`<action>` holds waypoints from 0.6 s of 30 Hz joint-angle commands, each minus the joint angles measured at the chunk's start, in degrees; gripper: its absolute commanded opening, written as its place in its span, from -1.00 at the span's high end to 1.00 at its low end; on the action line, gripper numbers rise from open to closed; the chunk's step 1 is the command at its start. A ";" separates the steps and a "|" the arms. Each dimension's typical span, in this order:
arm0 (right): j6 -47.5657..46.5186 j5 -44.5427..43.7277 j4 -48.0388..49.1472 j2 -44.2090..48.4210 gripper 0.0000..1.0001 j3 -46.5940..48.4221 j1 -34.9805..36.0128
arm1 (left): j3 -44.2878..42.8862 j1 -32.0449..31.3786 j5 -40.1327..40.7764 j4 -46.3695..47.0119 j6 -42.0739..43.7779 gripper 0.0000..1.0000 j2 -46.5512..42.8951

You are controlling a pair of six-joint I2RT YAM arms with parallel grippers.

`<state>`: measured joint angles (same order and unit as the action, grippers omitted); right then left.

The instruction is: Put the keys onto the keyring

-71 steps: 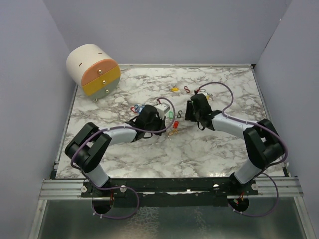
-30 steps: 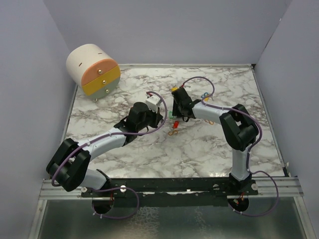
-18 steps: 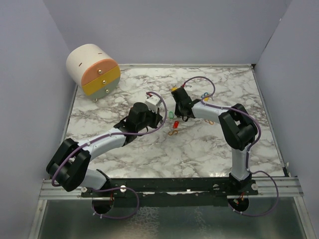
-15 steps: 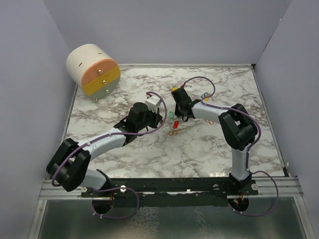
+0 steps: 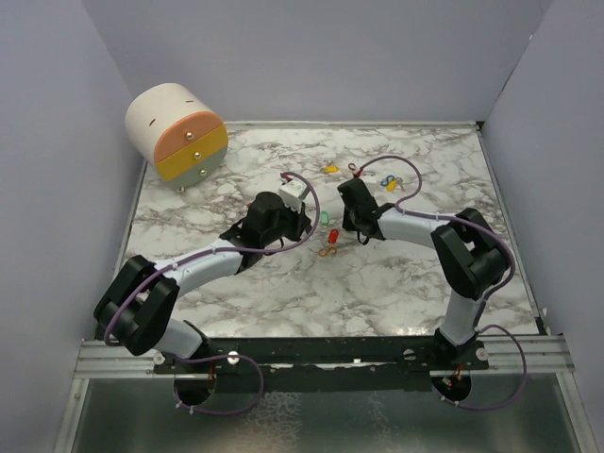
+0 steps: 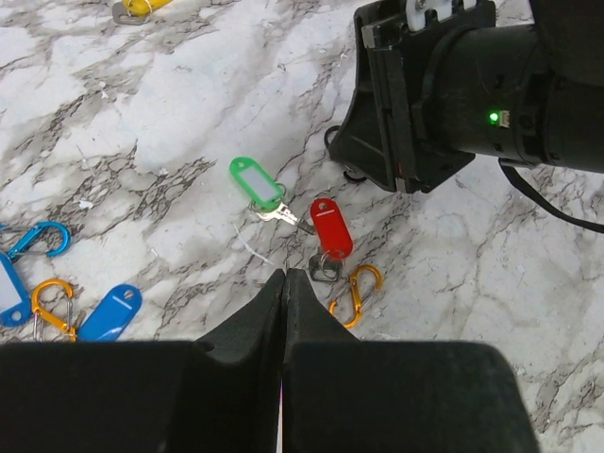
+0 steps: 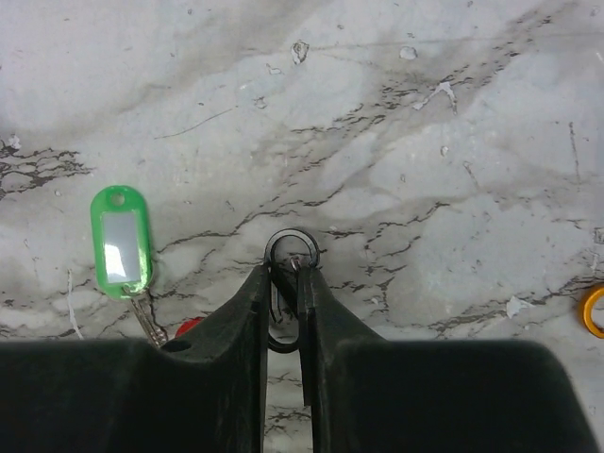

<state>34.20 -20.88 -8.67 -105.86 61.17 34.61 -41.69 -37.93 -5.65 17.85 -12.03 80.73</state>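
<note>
While gripping keyring, right claw parallels green key.

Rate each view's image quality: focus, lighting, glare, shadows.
Top external: soft, even light, sharp throughout, with only faint shadows under the arms; the tags are too small for detail. Left wrist: green tag and red tag crisp, left gripper a featureless dark mass. Right wrist: marble sharp, mild glare on the green tag's window, right gripper and its black ring near-black.

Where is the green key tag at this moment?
In the top external view the green key tag lies on the marble table between the left gripper and right gripper, just beyond the red tag.
</note>
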 commanded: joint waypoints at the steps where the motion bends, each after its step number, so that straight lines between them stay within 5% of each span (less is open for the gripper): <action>1: -1.10 -2.25 4.20 4.92 0.99 -2.78 0.17 | -3.11 0.27 -3.32 4.01 0.43 1.00 2.71; 18: 2.28 5.65 9.86 21.20 0.99 -11.93 0.20 | -2.85 -1.85 -7.65 19.00 0.96 1.00 9.42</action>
<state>34.41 -19.25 -1.98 -87.99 50.19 34.61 -44.49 -39.00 -11.64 30.74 -11.86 89.69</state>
